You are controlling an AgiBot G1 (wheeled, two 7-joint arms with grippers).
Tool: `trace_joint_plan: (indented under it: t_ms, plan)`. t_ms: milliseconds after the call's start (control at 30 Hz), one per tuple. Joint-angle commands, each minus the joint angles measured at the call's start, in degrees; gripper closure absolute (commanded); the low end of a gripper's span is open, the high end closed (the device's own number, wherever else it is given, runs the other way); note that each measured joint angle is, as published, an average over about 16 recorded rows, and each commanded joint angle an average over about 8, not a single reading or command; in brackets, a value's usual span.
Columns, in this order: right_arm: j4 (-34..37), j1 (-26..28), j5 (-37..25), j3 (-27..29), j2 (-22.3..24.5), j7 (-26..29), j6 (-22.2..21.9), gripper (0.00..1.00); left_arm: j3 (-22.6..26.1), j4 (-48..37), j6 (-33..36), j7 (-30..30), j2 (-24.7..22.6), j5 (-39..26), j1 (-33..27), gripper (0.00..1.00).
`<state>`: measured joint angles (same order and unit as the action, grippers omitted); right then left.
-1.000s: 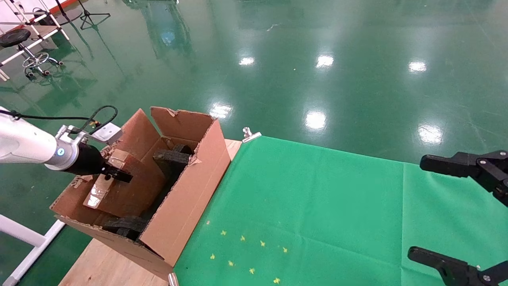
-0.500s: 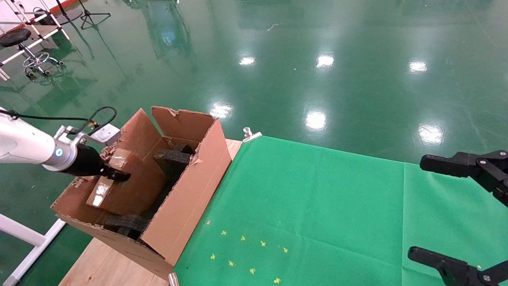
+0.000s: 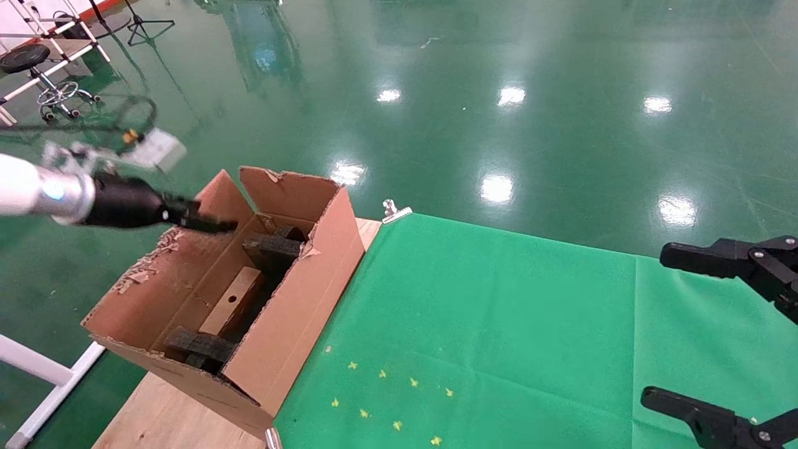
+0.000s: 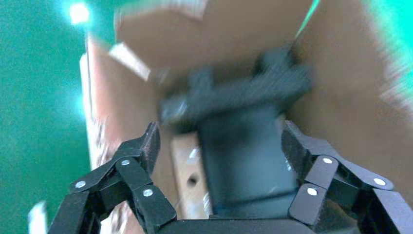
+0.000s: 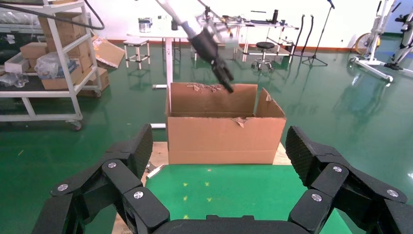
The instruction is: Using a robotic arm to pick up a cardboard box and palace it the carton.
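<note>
Green floor; carton (image 3: 274,324) interior: L-wrist and head

Left gripper (image 4: 219,146): black linked fingers spread apart, nothing between them.
Carton (image 4: 341,112): brown walls, blurred, beneath the gripper.
Black foam (image 4: 243,141): inside the carton.
Light strip with a hole (image 4: 190,180): beside the foam.

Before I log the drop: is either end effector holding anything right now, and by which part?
Nothing is held. The left end effector is open and empty above the carton; the right end effector is open over the green cloth.
</note>
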<state>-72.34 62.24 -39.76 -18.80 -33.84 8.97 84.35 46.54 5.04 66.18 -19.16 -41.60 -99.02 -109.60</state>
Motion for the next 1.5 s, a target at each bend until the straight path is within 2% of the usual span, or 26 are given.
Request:
trace_joint_plan:
  t_ms: [33,300,600,1500]
  plan:
    - [0.0,0.0,0.0,0.0,0.0,0.0,0.0,0.0,-1.48,1.08,2.62,1.26,1.46,2.19,-1.28,0.0]
    - [0.01,-0.01,0.01,0.0,0.01,-0.01,-0.02,0.0,-2.14,2.81,3.93,2.27,2.47,3.18,-2.44,0.0]
    - [0.01,0.0,0.01,0.0,0.01,0.0,-0.01,0.0,-2.77,4.2,3.98,2.11,2.23,4.51,-0.45,0.0]
    - [0.03,0.01,0.03,-0.02,0.01,-0.02,-0.01,0.0,-15.41,33.48,11.08,4.99,4.23,28.48,21.56,0.0]
